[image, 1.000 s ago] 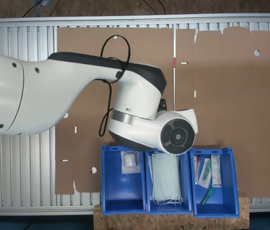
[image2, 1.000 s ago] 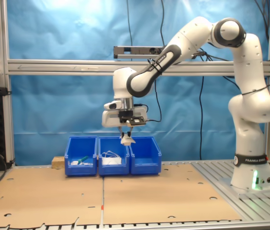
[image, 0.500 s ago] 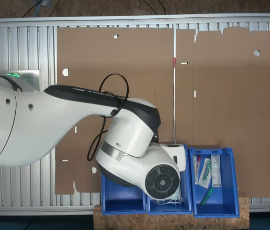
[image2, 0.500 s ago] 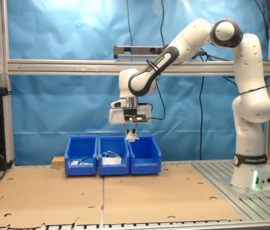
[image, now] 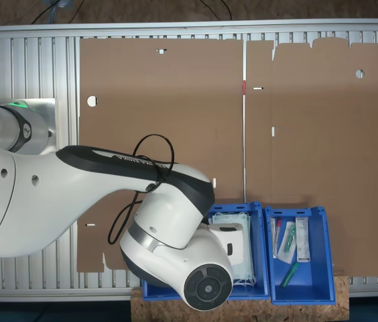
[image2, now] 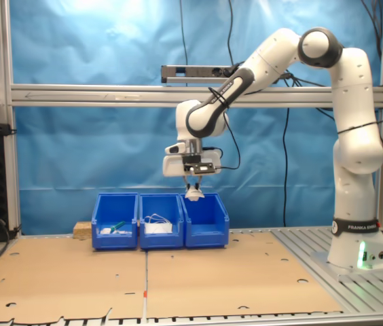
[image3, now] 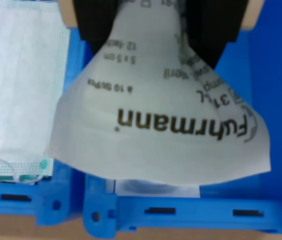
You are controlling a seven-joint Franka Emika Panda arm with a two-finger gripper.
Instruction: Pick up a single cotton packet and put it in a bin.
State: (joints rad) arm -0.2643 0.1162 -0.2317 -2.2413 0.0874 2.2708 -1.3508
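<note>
My gripper (image2: 193,191) hangs above the blue bin (image2: 207,222) at the second exterior view's right end of the row. It is shut on a cotton packet (image2: 194,195), a small white packet dangling from the fingertips, clear of the bin's rim. In the wrist view the two black fingers (image3: 96,22) pinch the top of the packet (image3: 156,125). It bulges downward over the bin's blue floor (image3: 276,100). A pale shape (image3: 156,189) lies on the floor just past the packet's lower edge. In the first exterior view my arm (image: 175,248) covers this bin.
Three blue bins stand side by side at the far table edge. The middle bin (image: 259,221) holds pale green face masks (image3: 21,90). The bin at the second exterior view's left end holds long narrow packets. Flat brown cardboard (image2: 178,278) covers the table. My robot base (image2: 358,255) stands at the second exterior view's right.
My arm has carried the packet toward the second exterior view's right, from above the middle bin to above the end bin. In the first exterior view it now covers that bin.
</note>
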